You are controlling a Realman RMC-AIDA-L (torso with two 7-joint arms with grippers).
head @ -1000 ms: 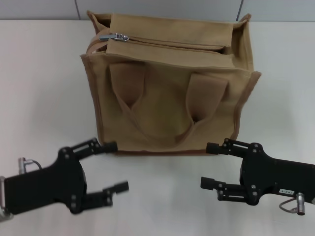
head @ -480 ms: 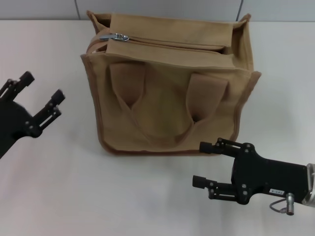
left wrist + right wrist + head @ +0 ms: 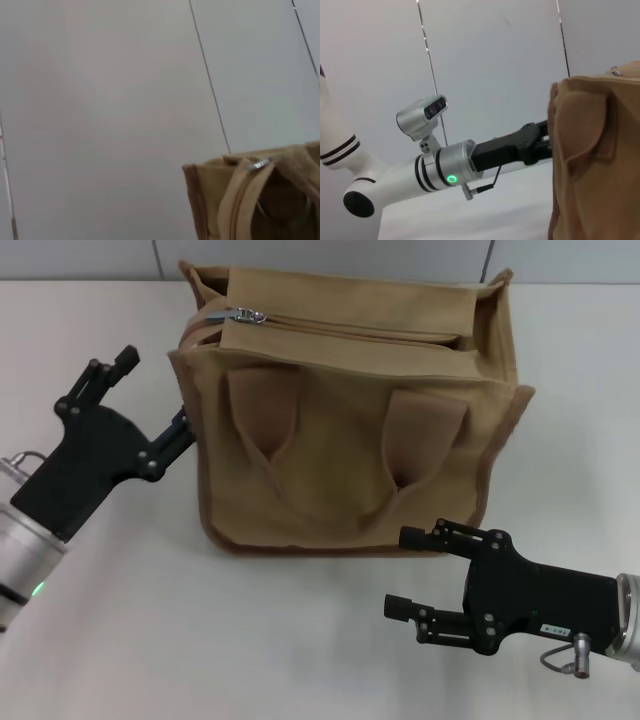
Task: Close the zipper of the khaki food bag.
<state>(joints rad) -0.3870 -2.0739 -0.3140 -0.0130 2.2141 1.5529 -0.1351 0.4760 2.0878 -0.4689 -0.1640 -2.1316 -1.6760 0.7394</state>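
Note:
The khaki food bag stands upright in the middle of the table, handles hanging down its front. The zipper runs along the top panel, with its silver slider at the bag's left end. My left gripper is open at the bag's left side, below the slider, with its lower finger at the bag's side edge. My right gripper is open and empty, low in front of the bag's right corner. The left wrist view shows the bag's end and the slider.
The white table spreads around the bag, with a grey panelled wall behind. The right wrist view shows the bag's side and my left arm reaching to it.
My left gripper has moved from the table's front left to the bag's left side. My right gripper has shifted slightly left. The bag has barely moved.

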